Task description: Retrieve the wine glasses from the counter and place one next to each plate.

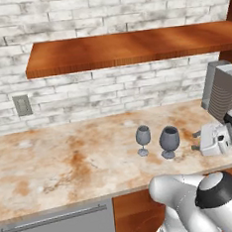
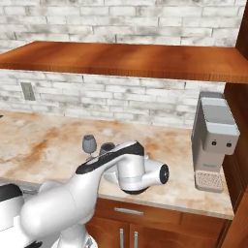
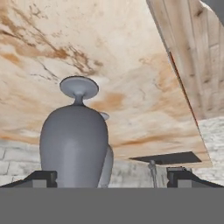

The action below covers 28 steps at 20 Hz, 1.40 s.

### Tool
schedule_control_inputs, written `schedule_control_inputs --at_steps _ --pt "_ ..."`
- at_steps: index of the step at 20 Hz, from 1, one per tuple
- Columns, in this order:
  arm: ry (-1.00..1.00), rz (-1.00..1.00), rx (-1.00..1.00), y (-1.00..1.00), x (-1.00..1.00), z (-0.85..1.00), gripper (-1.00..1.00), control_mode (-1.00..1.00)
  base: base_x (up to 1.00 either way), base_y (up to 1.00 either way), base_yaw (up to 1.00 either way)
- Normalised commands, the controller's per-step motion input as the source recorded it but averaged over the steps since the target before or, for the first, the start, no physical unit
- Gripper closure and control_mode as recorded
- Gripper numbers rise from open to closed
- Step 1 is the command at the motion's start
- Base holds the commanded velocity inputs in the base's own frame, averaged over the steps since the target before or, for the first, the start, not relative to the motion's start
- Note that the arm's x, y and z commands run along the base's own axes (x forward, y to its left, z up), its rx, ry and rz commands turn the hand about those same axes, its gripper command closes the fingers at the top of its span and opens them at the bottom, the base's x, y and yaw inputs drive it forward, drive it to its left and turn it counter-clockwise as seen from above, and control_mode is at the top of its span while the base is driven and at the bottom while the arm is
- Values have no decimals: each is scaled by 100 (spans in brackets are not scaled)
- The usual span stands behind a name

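Observation:
Two grey wine glasses stand upright on the beige counter: a slimmer one and, to its right, a wider one. My gripper lies level just right of the wider glass, pointing at it, open and apart from it. In the hand view, which is rolled over, the wider glass looms close between the spread fingertips, nearer the left one, with the slimmer glass peeking out behind it. From the right base view the slimmer glass shows and the wider glass is partly behind my arm. The plates are out of view.
A grey coffee machine stands at the counter's right end by a wooden side panel. A wooden shelf hangs over the counter on the brick wall, which has an outlet. A grey dishwasher front sits below the counter edge.

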Motion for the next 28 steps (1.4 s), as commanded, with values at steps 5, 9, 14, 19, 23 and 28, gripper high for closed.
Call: schedule_control_inputs --at_steps 5,9,14,19,23,28 --pt "2 0 0 11 27 -27 -100 -100 0 0 0" --pt "0 0 -1 12 19 -23 -100 -100 0 0 0" --pt "0 0 0 2 13 -20 -100 -100 0 0 0" --pt "0 0 0 5 13 -21 -100 -100 0 0 0" --pt "0 0 0 6 14 -20 -100 -100 0 0 0" --pt "0 1 0 11 2 -17 -100 -100 0 0 0"
